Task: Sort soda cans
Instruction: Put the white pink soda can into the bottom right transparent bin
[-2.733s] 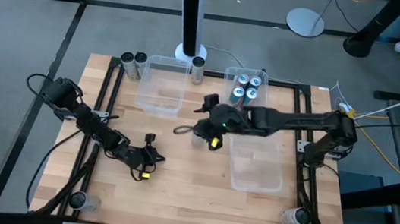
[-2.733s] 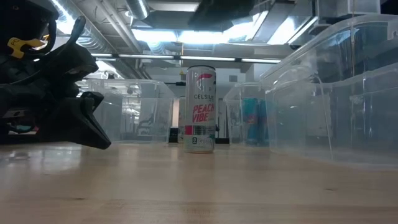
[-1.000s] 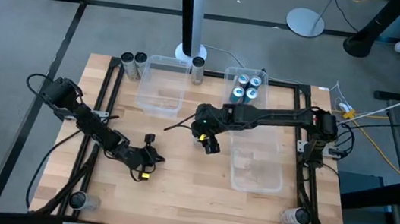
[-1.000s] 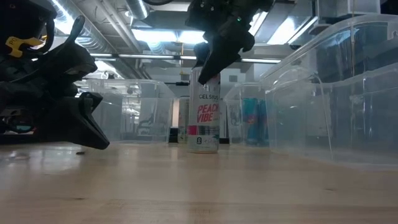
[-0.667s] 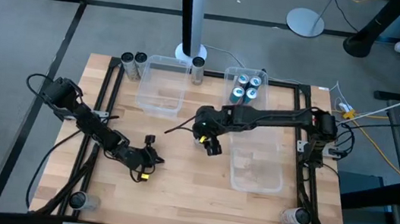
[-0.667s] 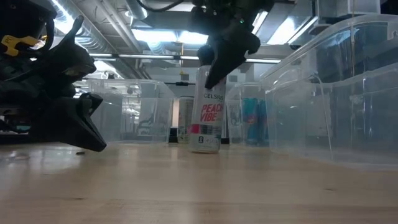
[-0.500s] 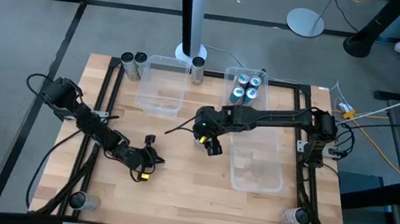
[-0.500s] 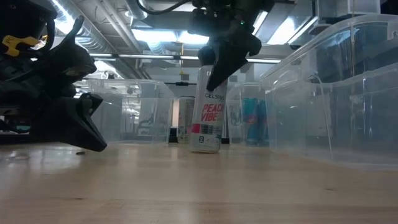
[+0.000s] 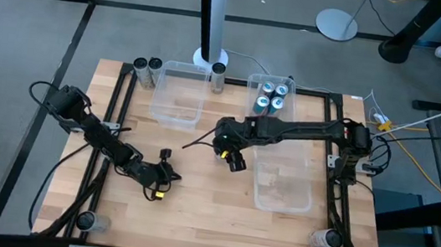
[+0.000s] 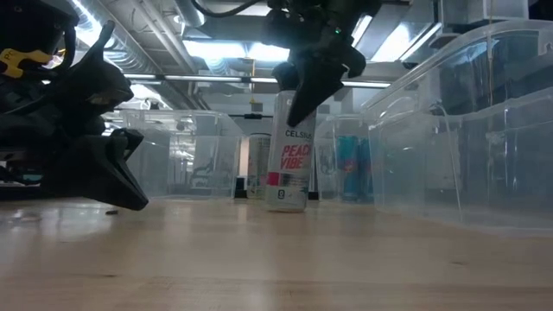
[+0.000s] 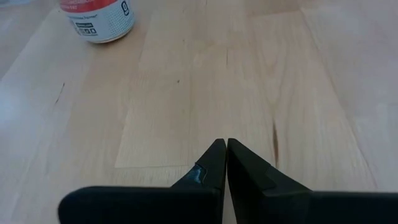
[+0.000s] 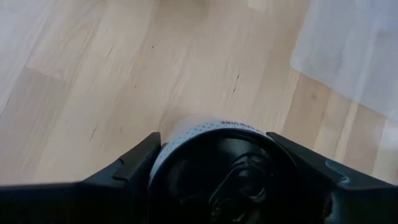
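Now right gripper [image 12: 214,155] around can [image 10: 289,164]

I count three clear bins [image 9: 178,95] on my bench [image 9: 194,205]. Four blue cans [image 9: 271,96] stand inside one bin. Three cans [image 9: 147,71] stand along the far edge, three more [image 9: 328,246] at the near corners, and one white can [image 10: 289,164] stands mid-bench. I have two tools: left tool [image 9: 162,171] and right tool [image 9: 230,152].
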